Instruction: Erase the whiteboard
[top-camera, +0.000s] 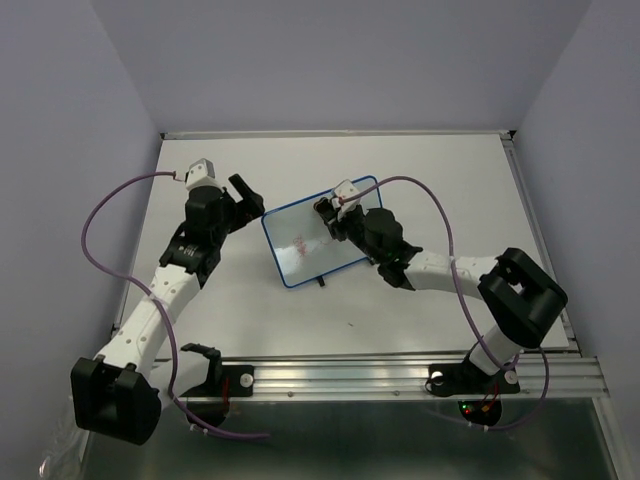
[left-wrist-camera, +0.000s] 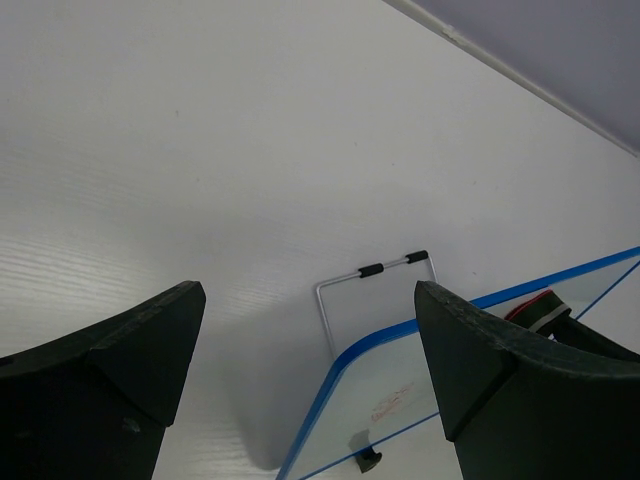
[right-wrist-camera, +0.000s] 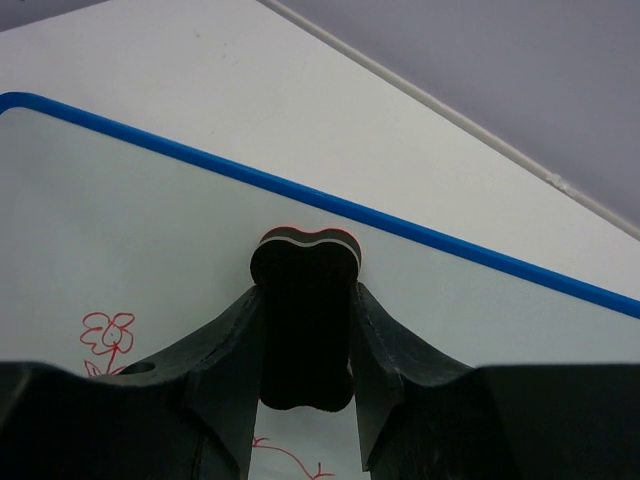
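The whiteboard (top-camera: 318, 238), white with a thin blue frame, stands tilted on the tabletop, with red drawings on it (right-wrist-camera: 108, 335). My right gripper (top-camera: 328, 215) is shut on a black eraser block (right-wrist-camera: 303, 318) and holds it over the board's upper part, near the far blue edge. My left gripper (top-camera: 246, 196) is open and empty, just left of the board's top-left corner. In the left wrist view the board's corner (left-wrist-camera: 385, 385) and its wire stand (left-wrist-camera: 372, 272) show between the fingers (left-wrist-camera: 470, 345).
The white tabletop (top-camera: 430, 180) has walls close at the back and both sides. A metal rail (top-camera: 400, 370) runs along the near edge by the arm bases. A purple cable (top-camera: 440, 215) loops over the right arm.
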